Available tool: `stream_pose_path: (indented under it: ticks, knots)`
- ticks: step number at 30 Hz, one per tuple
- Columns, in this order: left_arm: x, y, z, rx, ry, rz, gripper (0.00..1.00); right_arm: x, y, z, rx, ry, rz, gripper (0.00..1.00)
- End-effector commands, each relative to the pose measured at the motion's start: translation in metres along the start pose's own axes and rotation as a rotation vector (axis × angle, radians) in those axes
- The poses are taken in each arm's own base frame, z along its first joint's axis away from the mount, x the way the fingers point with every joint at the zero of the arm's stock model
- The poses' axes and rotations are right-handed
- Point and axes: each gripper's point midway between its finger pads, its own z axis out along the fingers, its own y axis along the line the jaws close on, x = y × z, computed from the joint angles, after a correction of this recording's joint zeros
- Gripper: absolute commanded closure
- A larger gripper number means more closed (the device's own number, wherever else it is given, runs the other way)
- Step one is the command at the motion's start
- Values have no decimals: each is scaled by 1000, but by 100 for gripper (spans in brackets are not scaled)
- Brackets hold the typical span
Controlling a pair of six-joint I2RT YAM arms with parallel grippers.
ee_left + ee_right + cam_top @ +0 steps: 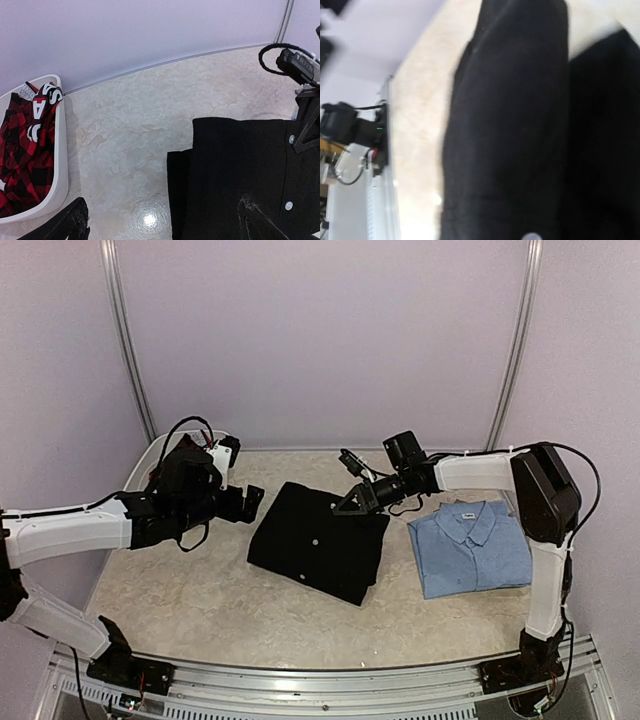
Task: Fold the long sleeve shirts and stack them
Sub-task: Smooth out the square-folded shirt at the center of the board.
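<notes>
Counter (200, 590), pale marbled top, lilac walls round it.

Black shirt (310, 545): folded to a rough rectangle, lying at the middle of the counter, slightly askew. Two small white buttons (291, 139) show on its front in the left wrist view. No label visible on it.

Blue shirt (470, 555): folded, collar up and facing the far wall, flat on the counter just right of the black one; the two lie apart. A small white neck label (466, 512) sits inside the collar; its writing is too small to read.

My left fingers (252, 496): spread wide, released, grasping nothing, hovering beside the black shirt's far left corner.

My right fingers (352, 502): clenched, tips raised well off the counter at the black shirt's far edge near a button. Whether cloth is pinched between them I cannot tell; the right wrist view is only blurred black fabric.

White basket (62, 165) at the far left corner holds red-and-black plaid cloth (20, 145). A band (49, 95) on it carries large white letters; "SA" is legible, the rest is folded away.
</notes>
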Motion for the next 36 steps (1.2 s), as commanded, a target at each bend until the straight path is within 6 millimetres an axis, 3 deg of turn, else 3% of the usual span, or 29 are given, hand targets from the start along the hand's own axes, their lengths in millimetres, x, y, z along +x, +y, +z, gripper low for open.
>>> stream_pose_path:
  ticks: [1, 5, 12, 18, 22, 27, 31, 36]
  knots:
    - [-10, -6, -1, 21, -14, -13, 1, 20, -34, 12, -12, 33, 89, 100]
    - [-9, -8, -2, 33, -10, -15, 1, 24, -60, 12, 27, 4, 133, 90]
    - [1, -15, 5, 53, 12, -11, 1, 16, -87, -2, 247, -4, 88, 54]
    - [14, -29, 14, 110, 34, -33, 1, -2, -90, -32, 453, -22, -17, 37]
    - [22, -57, 21, 236, 39, -34, 1, -7, -78, -51, 519, -56, -69, 28]
    - [41, -95, 39, 313, 87, 14, 1, 13, -60, -58, 546, -57, -94, 26]
    - [72, -119, 63, 326, 160, 73, 1, 39, -51, -50, 532, -34, -77, 38]
    - [100, -120, 89, 251, 234, 122, 1, 64, -54, -39, 511, -30, -38, 47]
